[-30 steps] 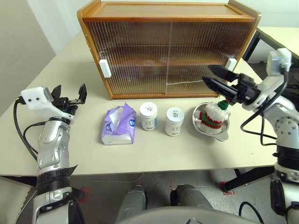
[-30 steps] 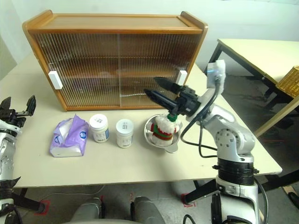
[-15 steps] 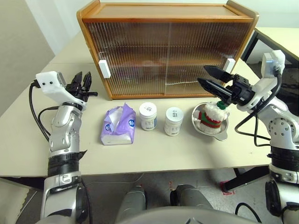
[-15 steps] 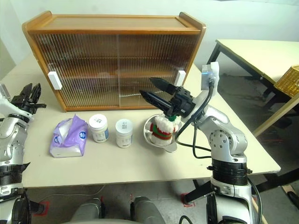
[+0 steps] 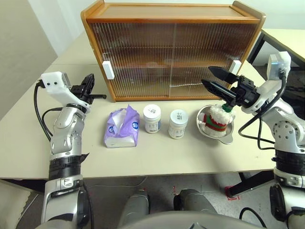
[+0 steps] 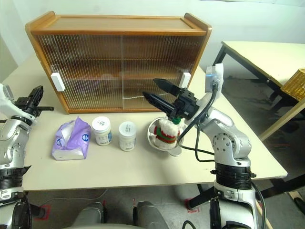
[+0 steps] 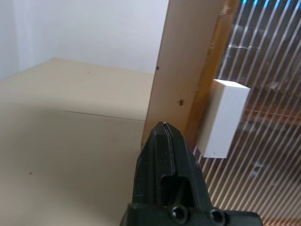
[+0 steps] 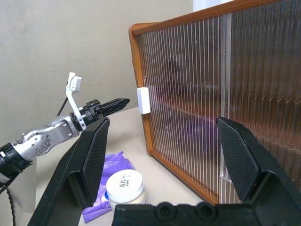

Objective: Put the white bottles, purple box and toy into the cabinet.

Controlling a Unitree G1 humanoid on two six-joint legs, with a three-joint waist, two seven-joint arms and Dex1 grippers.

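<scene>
My left gripper [image 5: 89,85], fingers pressed together, pointed at the cabinet [image 5: 171,50]; its left door's white handle [image 5: 108,69] sat just ahead. The right gripper [image 5: 218,81], spread wide, hung above the toy [image 5: 217,118].

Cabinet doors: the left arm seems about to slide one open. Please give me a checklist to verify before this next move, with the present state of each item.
1. Both sliding doors of the cabinet closed: ok, no gap shows.
2. Left gripper shut and empty: ok, fingers pressed together, nothing between them.
3. Left gripper lined up with the left white handle: not ok, its tip sits beside the cabinet's side panel, short of the handle.
4. Right gripper clear of the doors: ok, open, held above the toy in the metal bowl.
5. White bottles, purple box clear of the doors: ok, in front, on the table.
6. Inner shelf free: cannot tell, ribbed doors blur it.
</scene>
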